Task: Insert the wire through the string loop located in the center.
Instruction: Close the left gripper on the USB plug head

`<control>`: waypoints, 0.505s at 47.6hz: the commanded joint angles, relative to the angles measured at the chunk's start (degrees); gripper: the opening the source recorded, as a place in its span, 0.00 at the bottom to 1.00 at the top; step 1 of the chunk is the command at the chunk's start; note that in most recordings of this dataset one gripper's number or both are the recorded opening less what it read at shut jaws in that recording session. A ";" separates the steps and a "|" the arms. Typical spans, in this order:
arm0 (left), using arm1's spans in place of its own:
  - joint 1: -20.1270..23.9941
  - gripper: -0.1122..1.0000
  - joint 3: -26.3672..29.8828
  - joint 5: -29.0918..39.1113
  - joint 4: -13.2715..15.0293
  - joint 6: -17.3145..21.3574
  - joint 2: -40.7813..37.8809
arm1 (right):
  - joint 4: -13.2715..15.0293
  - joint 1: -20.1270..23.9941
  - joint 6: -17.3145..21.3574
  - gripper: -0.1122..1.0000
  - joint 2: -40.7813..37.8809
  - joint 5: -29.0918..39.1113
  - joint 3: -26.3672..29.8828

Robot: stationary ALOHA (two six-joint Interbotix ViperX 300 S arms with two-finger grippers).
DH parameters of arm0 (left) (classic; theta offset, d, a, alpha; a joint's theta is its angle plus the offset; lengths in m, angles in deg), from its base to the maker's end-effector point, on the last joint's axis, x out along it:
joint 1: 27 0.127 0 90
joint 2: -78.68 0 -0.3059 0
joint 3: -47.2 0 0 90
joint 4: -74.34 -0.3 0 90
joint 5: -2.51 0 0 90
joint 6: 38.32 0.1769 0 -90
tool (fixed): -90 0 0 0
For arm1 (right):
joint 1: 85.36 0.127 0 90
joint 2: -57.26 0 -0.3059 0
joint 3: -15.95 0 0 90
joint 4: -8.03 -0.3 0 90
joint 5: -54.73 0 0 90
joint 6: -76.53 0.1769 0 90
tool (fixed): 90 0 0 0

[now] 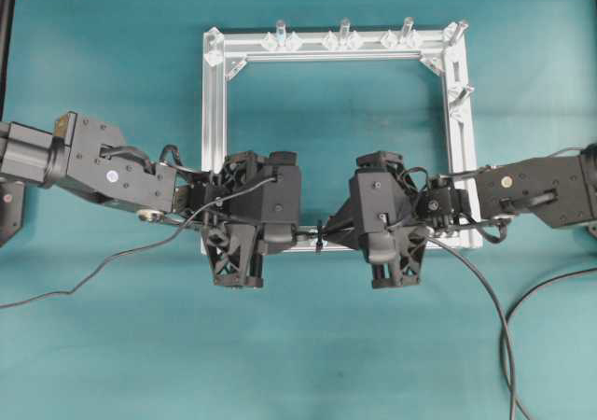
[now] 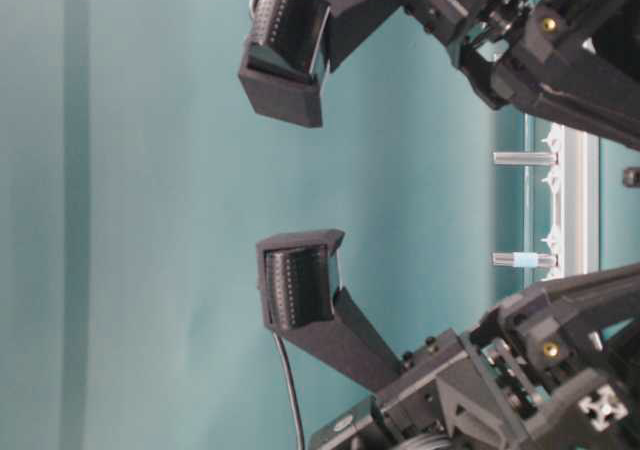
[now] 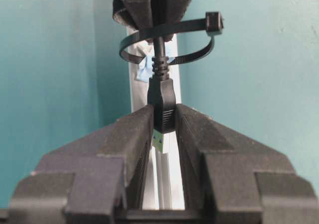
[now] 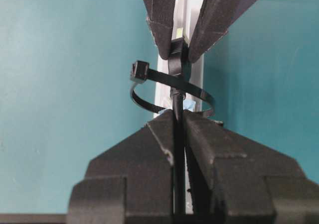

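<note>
Centrally, above the near bar of the square silver aluminium frame (image 1: 216, 112), the two black grippers face each other. Left gripper (image 3: 163, 122): jaws narrowed onto the rectangular plug of the long thin black wire (image 3: 161, 102), pads touching both its sides. Right gripper (image 4: 178, 127): jaws nearly together, pinching the wire's thin cable. Between them the wire passes through the thin black string loop (image 4: 169, 92) tied around the bar.
</note>
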 commanded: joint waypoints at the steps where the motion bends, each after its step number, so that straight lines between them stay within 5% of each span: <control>1: 0.09 0.27 0.53 0.18 -0.09 -0.26 0.88 | 0.09 0.18 -0.09 0.17 0.70 -0.53 0.70; 24: 0.09 0.27 0.53 1.58 -0.09 -0.26 1.23 | 0.09 0.18 -0.35 0.17 2.20 -0.53 -0.18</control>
